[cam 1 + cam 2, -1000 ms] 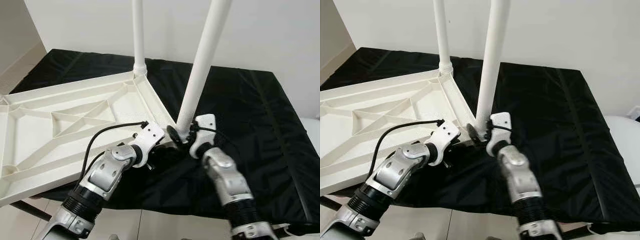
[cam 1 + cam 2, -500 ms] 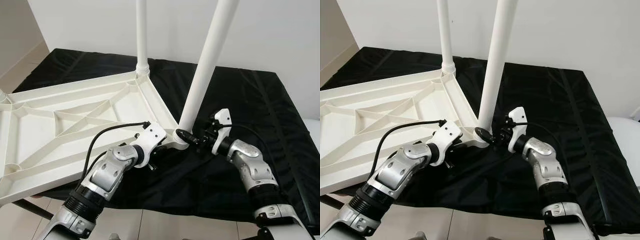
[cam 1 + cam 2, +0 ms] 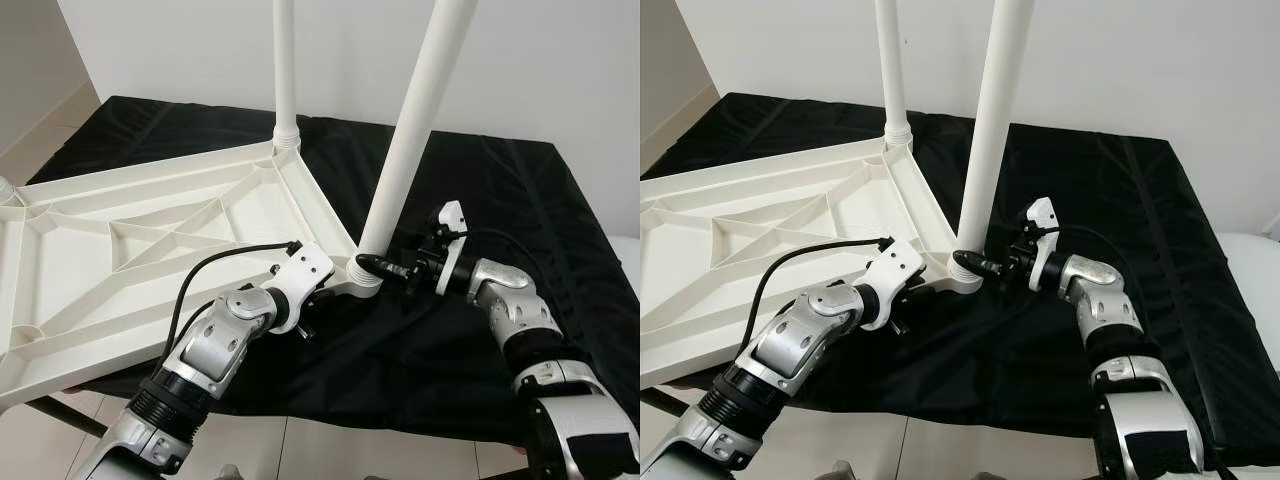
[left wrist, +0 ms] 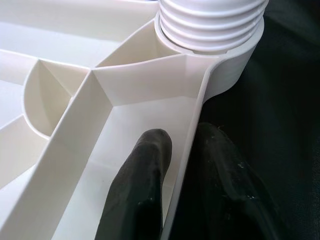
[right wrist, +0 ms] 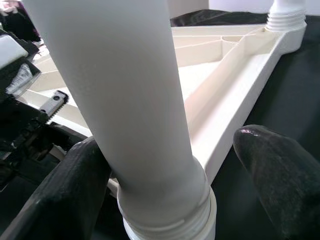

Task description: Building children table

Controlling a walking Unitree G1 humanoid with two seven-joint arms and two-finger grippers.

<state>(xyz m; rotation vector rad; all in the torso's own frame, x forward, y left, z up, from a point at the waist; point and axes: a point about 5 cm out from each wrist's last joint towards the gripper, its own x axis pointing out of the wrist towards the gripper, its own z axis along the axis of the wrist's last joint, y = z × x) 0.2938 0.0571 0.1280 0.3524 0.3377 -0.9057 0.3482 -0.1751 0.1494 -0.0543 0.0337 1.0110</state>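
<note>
A black cloth covers the work surface and fills most of the scene, running from about 10 o'clock across to 4 o'clock in the head views. On its left half lies the upturned white tabletop, ribbed underside up, reaching from 9 o'clock toward the centre and overhanging the cloth's near edge at 8 o'clock.

Two white legs stand in the tabletop's corners. The far leg rises upright at 12 o'clock from a threaded socket. The near leg, thicker in view, leans slightly toward 1 o'clock, its ribbed base seated in the near corner socket at the picture's centre.

The left gripper sits at about 8 o'clock from the near leg's base. Its two black fingers are closed on the tabletop's side rim, one inside the rim wall and one outside against the cloth, just beside the corner socket.

The right gripper comes in from 3 o'clock, level with the base of the near leg. Its fingers are spread wide to either side of the leg: one pad looks to touch it, the other stands clear.
</note>
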